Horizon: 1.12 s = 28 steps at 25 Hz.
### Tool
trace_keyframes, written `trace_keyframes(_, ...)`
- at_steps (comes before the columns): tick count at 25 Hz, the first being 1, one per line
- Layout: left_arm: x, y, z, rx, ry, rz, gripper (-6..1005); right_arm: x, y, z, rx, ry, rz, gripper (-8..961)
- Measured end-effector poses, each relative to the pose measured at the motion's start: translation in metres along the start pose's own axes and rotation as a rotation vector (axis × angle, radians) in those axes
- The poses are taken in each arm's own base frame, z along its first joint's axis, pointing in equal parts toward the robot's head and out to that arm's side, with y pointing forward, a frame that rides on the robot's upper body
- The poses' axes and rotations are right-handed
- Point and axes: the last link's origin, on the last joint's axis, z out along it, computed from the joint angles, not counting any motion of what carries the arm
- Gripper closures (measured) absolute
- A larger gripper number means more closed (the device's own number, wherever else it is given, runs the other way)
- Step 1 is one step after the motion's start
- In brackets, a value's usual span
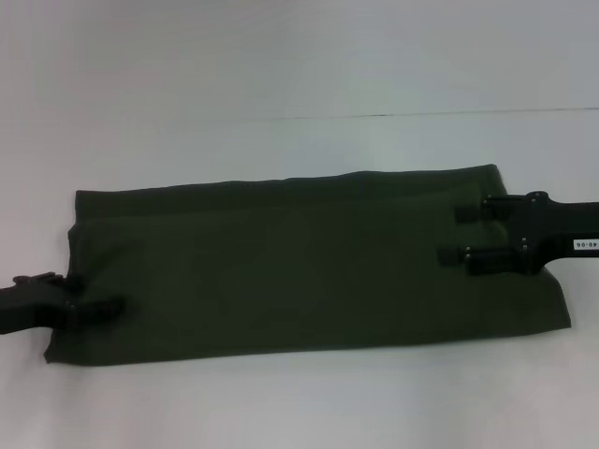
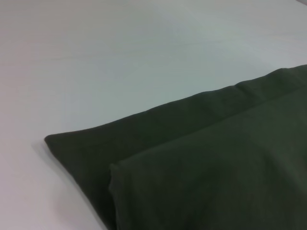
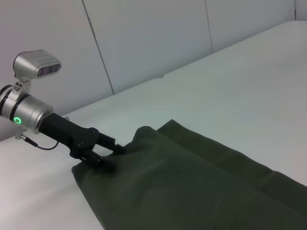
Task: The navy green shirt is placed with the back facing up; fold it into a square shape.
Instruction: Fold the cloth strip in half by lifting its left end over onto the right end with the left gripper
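Note:
The navy green shirt (image 1: 299,267) lies on the white table as a long dark olive band running left to right, with one layer folded over another (image 2: 216,177). At its left end my left gripper (image 1: 101,301) comes in from the table side. One finger lies on top of the cloth and the edge is bunched up between the jaws (image 3: 114,154), but the gripper is open. My right gripper (image 1: 468,234) hovers over the shirt's right end, open, its two fingers spread apart with only flat cloth beneath them.
The white table (image 1: 299,75) stretches bare beyond the shirt, with a thin seam line (image 1: 421,115) across its far part. Pale wall panels (image 3: 144,38) stand behind the left arm. The shirt's near edge lies close to the table's front.

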Motion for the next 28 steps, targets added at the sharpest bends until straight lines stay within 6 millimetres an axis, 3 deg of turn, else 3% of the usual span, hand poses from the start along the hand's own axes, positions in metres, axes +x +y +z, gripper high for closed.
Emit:
trace_keyframes(17,0.01,0.008,0.005,-0.053,-0.009,0.02,153,-0.001,-0.002,-0.002,0.01,0.001,-0.001,83)
trace_keyframes(28,0.018,-0.01,-0.017,0.032,0.024,-0.036,152,-0.004,-0.003,0.0,0.009,-0.001,0.007,82)
